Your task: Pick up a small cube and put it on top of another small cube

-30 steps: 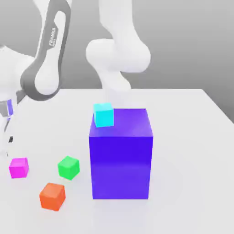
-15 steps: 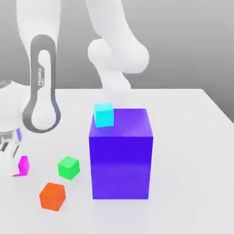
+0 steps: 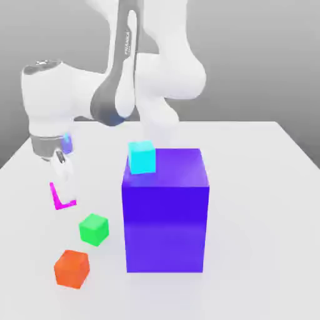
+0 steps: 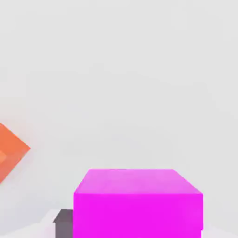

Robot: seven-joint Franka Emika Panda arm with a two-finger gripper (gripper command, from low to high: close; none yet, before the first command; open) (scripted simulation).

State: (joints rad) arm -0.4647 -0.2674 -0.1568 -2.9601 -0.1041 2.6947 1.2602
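Exterior view: a small, smooth, matte magenta cube (image 3: 62,197) hangs clear above the white table (image 3: 262,187), out toward the edge at that view's left, pinched between the pressed-in fingers of the glossy white gripper (image 3: 62,181). Only a thin L-shaped sliver of it shows past the fingers. It has no long axis, and its flat faces look slightly tilted against the tabletop. In the hand view the same cube (image 4: 137,202) shows a broad flat face and sharp edges, with a dark grey finger pad (image 4: 64,222) against one side.

On the table below sit a plain green cube (image 3: 94,229) and, nearer the front edge, a plain orange cube (image 3: 72,269), apart from each other. A big glossy blue-purple block (image 3: 165,209) stands mid-table, with a small cyan cube (image 3: 142,157) on its top, at the edge on the exterior view's left.

The white arm (image 3: 162,62) rises behind the block and folds sharply back on itself, and the hand points down at the table.
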